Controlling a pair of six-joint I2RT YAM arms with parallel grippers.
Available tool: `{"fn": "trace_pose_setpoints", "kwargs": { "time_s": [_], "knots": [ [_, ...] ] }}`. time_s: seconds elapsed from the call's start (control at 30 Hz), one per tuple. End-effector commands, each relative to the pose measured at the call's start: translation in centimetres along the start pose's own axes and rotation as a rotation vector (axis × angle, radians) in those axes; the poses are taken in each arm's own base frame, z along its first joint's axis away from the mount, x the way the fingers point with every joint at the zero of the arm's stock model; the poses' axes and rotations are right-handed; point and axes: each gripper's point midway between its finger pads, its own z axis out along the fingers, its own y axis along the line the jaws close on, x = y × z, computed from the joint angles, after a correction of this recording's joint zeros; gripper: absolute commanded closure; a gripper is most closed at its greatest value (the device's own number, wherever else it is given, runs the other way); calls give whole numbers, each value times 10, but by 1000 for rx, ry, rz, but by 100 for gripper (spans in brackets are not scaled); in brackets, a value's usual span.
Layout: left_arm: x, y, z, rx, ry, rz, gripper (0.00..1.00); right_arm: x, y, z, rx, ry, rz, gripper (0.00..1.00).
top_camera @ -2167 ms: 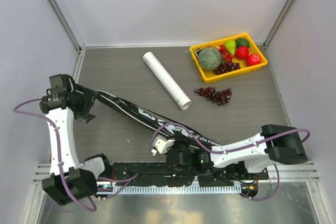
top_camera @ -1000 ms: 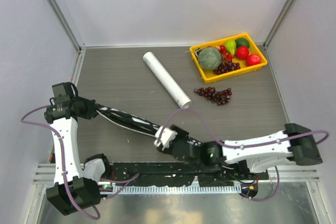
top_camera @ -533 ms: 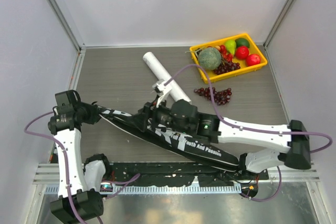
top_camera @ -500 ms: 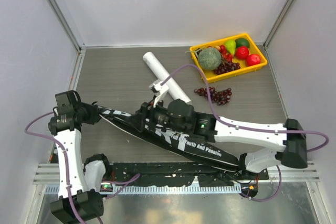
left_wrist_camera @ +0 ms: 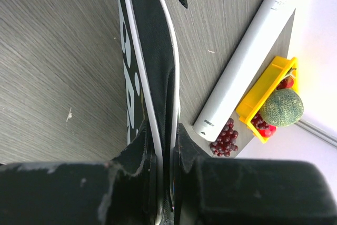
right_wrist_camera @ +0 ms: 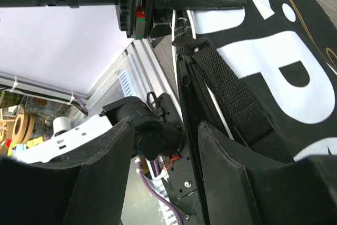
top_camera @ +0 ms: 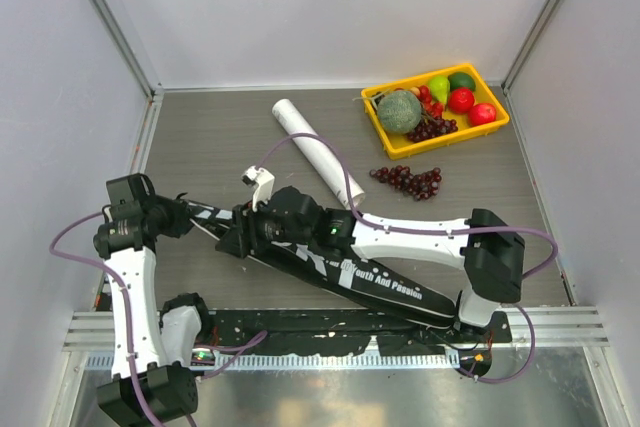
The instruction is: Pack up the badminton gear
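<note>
The black racket-shaped bag with white lettering lies diagonally across the near half of the table. My left gripper is shut on its narrow end; in the left wrist view the jaws pinch the white-piped edge of the bag. My right gripper reaches across the bag close to the left one. In the right wrist view it stands open over the bag's zipper edge beside the webbing strap. The long white tube lies behind the bag.
A yellow tray of fruit sits at the back right, with a dark red grape bunch loose in front of it. Grey walls enclose the table. The metal rail with the arm bases runs along the near edge.
My right arm has swung from the middle of the bag leftward to its narrow end. The bag has turned to show its lettering. The right jaws have opened partway.
</note>
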Motion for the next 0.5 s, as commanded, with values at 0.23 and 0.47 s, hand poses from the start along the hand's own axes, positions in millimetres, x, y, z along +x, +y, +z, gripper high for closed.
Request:
{"fn": "trace_pose_setpoints", "kwargs": {
  "time_s": [0.23,0.47],
  "knots": [
    [-18,-19,-27,88,-128,95,100,-20,21,21,-144,-23,-14,47],
    [8,-20,-21,123,19,37,100,-26,10,29,-93,-39,-14,48]
  ]
}}
